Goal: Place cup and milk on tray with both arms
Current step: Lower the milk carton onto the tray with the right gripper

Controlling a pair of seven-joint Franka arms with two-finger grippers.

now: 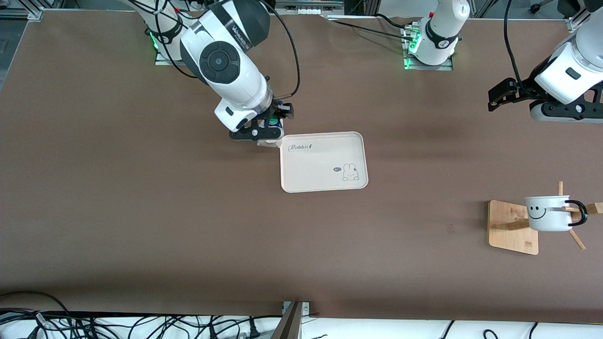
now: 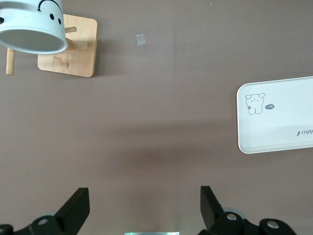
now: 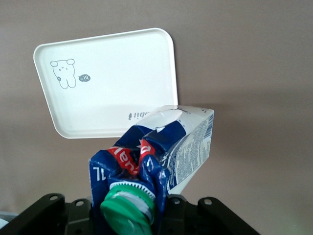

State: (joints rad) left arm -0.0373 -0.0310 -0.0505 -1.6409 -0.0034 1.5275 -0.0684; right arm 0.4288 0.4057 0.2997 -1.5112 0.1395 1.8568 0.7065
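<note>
Milk (image 3: 161,156) hangs clenched in the right claw (image 1: 268,126) over the tray (image 1: 323,162) corner, held high to clear the rim. Cup (image 1: 549,213) sits on its wooden rack (image 1: 513,227) toward the left arm's end, where the left claw (image 2: 142,210) waits spread wide above the worktop (image 1: 141,212).

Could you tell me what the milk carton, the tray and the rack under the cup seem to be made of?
The milk, held in the right claw, looks like printed glossy paperboard: creased, crumpled gable, with a ribbed green cap, probably plastic. The tray seems smooth matte plastic or melamine: even cream surface, rounded rim. The rack carrying the cup looks like light unpainted wood or bamboo.
</note>
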